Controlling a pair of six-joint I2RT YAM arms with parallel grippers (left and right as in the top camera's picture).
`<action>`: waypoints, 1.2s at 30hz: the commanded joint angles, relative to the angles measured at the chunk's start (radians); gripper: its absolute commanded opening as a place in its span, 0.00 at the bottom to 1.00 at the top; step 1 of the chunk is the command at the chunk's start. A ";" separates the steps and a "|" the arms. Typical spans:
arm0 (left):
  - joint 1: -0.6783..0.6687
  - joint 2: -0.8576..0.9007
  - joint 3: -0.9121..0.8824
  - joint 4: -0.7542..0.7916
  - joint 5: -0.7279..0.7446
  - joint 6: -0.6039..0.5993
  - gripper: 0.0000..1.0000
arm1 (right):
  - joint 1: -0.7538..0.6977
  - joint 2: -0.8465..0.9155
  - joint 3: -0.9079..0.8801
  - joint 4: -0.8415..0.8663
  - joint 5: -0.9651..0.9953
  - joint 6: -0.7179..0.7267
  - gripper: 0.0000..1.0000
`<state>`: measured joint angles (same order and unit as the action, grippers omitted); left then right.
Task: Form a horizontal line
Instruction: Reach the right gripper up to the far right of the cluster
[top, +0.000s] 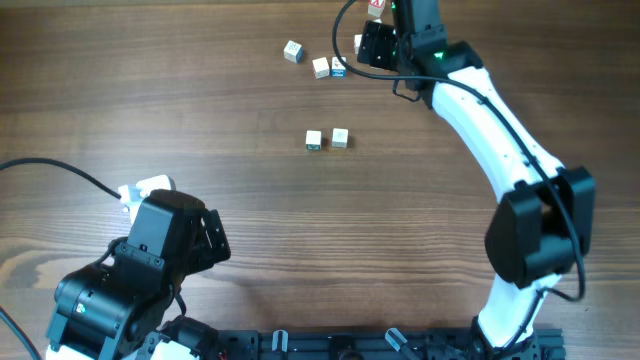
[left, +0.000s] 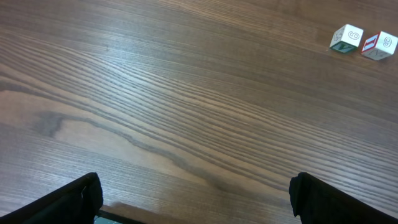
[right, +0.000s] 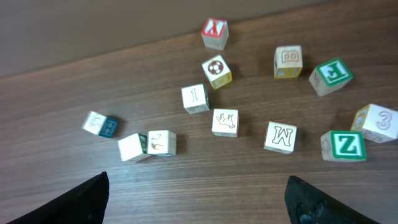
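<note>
No edge-to-edge row of three cubes shows. Two small white letter cubes, the left one (top: 314, 140) and the right one (top: 340, 138), lie side by side mid-table with a small gap. The left wrist view shows them far off, a green-marked one (left: 346, 38) and a red-striped one (left: 378, 45). My right gripper (top: 374, 46) is open and empty at the far edge, above several loose cubes; its jaws (right: 196, 193) hang wide over bare wood. My left gripper (top: 203, 238) is open and empty near the front left (left: 196, 196).
Loose cubes lie at the far side: one (top: 293, 51), a touching pair (top: 329, 67) and others. The right wrist view shows several more, among them a red X cube (right: 215, 33), an M cube (right: 280, 137) and a green Z cube (right: 346, 145). A white object (top: 150, 187) sits by the left arm.
</note>
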<state>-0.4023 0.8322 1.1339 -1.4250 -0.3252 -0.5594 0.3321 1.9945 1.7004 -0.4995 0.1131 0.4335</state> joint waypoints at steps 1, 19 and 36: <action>0.008 -0.002 -0.005 0.002 -0.016 -0.010 1.00 | -0.014 0.145 0.090 0.004 0.019 -0.009 0.89; 0.008 -0.002 -0.005 0.002 -0.016 -0.010 1.00 | -0.182 0.309 0.246 0.000 -0.257 -0.619 0.99; 0.008 -0.002 -0.005 0.002 -0.016 -0.011 1.00 | -0.194 0.389 0.245 0.043 -0.330 -0.723 0.98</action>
<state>-0.4023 0.8322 1.1339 -1.4250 -0.3252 -0.5598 0.1474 2.3363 1.9205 -0.4549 -0.1738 -0.2653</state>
